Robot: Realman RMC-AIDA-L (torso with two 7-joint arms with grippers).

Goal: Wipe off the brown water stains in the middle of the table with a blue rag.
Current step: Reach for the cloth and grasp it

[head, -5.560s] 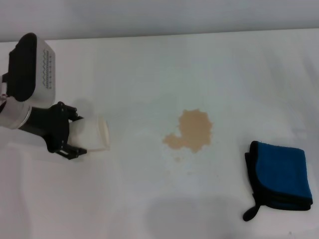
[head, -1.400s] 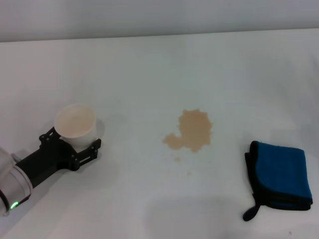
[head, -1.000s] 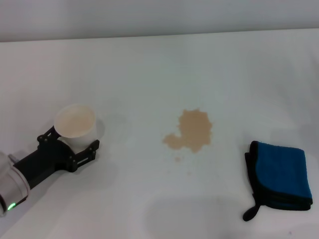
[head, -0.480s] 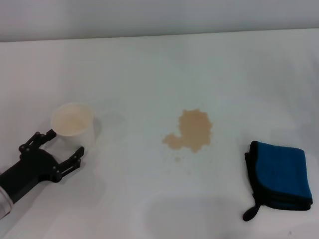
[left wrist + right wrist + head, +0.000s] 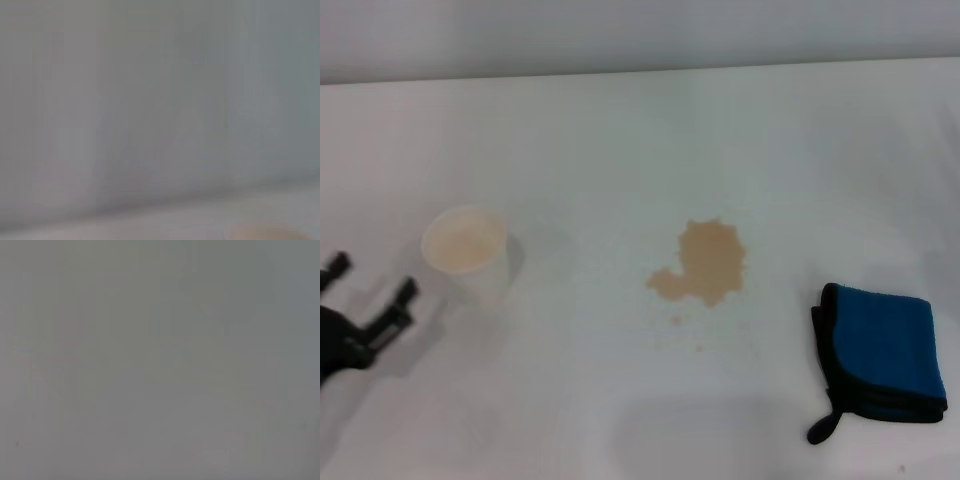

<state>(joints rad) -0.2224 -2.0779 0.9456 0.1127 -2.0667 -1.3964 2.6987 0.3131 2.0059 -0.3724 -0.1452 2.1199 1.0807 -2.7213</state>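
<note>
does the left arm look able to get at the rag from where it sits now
Probably not easily. The left gripper sits open at the table's left edge, beside the cup; the rag lies far right, past the stains. Nothing blocks it, but it is a long reach across.

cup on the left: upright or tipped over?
Upright. The paper cup stands on the table with its round mouth facing up; the open left gripper sits apart from it, not touching.

My way across the table [image 5: 650,130] to the brown water stains [image 5: 705,263] is wide open, with only the paper cup [image 5: 468,252] standing upright near my spread left gripper [image 5: 370,280] and the blue rag [image 5: 883,350] lying flat well off to the right.
</note>
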